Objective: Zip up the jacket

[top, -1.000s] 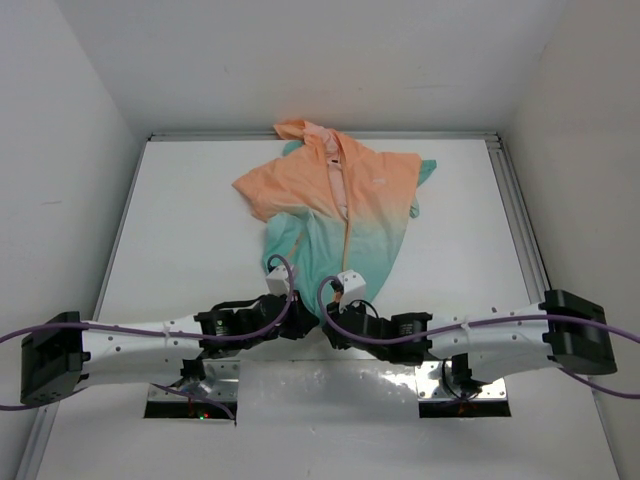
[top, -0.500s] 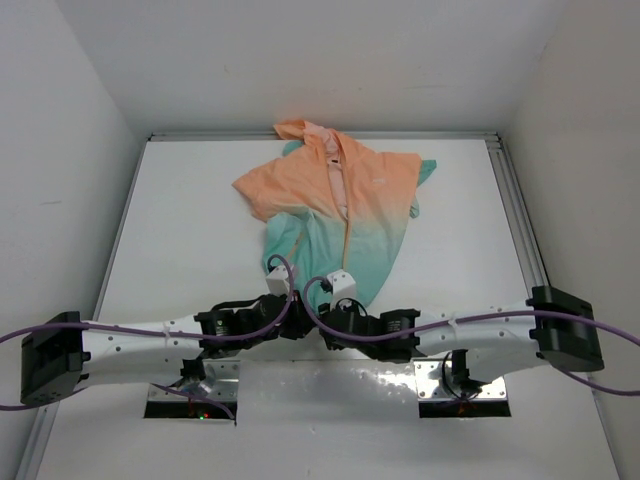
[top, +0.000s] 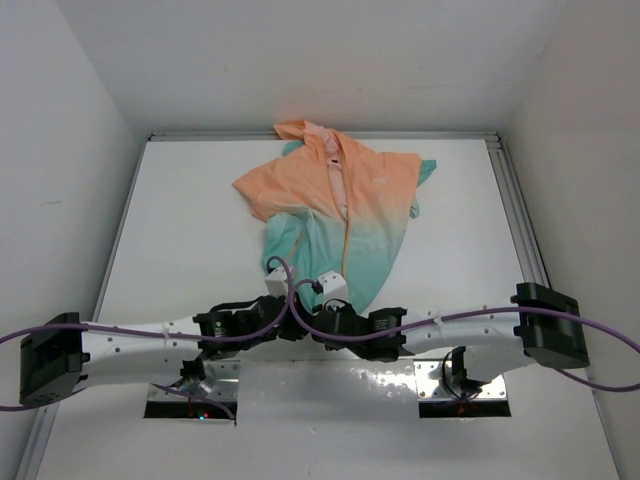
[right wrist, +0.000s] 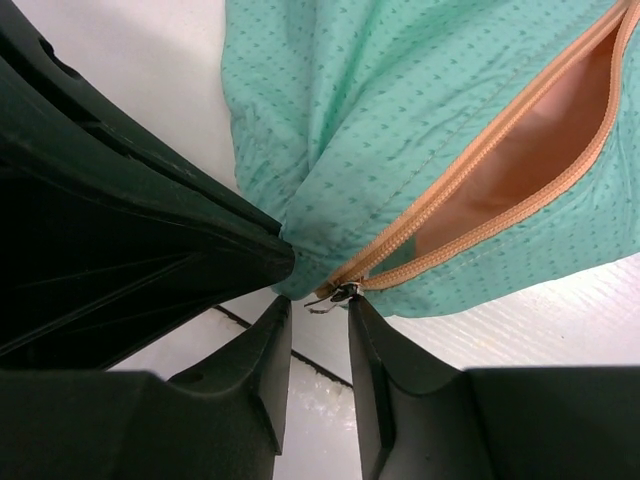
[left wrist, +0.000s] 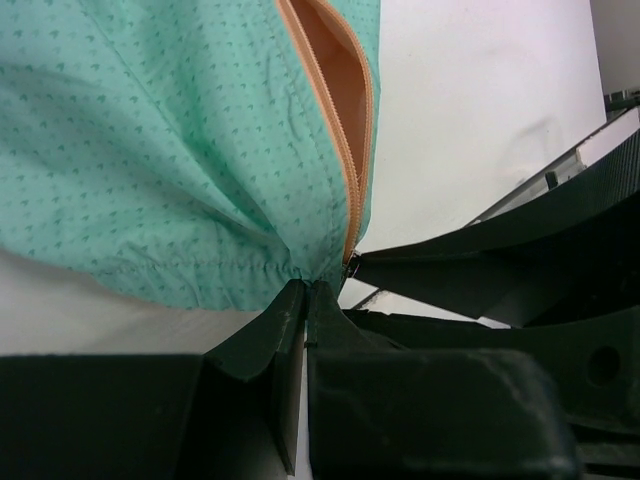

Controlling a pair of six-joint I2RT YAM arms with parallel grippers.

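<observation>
The jacket (top: 335,205) lies spread on the white table (top: 190,240), hood toward the far wall and teal hem (left wrist: 190,272) nearest the arms. The left gripper (left wrist: 306,295) has its fingers pressed together on that hem, just left of the orange zipper (left wrist: 347,150). The right gripper (right wrist: 320,308) has its fingers apart, with the small dark zipper pull (right wrist: 338,293) at the gap between their tips.

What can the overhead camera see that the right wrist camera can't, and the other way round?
Only the overhead view shows the whole jacket spread on the table, peach hood and sleeves included, with the left arm and right arm meeting at its hem. Only the right wrist view shows the small zipper slider at the bottom of the orange zipper, just at the tips of the right fingers, which stand apart. Both show the jacket's teal lower part and the zipper line.
</observation>
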